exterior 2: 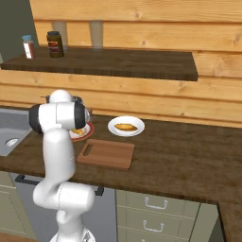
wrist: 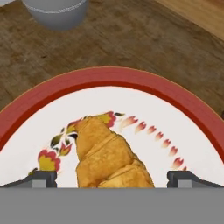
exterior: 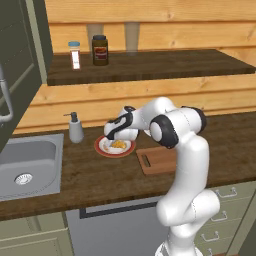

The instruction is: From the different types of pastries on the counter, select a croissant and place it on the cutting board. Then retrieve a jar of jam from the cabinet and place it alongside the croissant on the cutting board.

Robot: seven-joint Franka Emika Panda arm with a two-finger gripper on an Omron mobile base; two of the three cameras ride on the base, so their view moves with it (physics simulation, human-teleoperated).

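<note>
A golden croissant (wrist: 107,157) lies on a red-rimmed white plate (wrist: 122,76) on the wooden counter. My gripper (wrist: 114,179) hangs just above it, open, with one dark fingertip (wrist: 41,178) on each side of the pastry and nothing held. From the left base view the hand (exterior: 111,135) is bent down over that plate (exterior: 107,151) and croissant (exterior: 118,145). The wooden cutting board (exterior: 157,160) lies bare just right of the plate. A dark jar of jam (exterior: 100,50) stands on the upper shelf at the back left.
A second white plate (exterior 2: 125,126) with another pastry sits behind the cutting board (exterior 2: 106,153). A soap dispenser (exterior: 76,128) stands left of the red plate, beside the sink (exterior: 27,167). A small red-labelled shaker (exterior: 75,55) stands next to the jar. A dark cabinet door (exterior: 15,70) hangs open at left.
</note>
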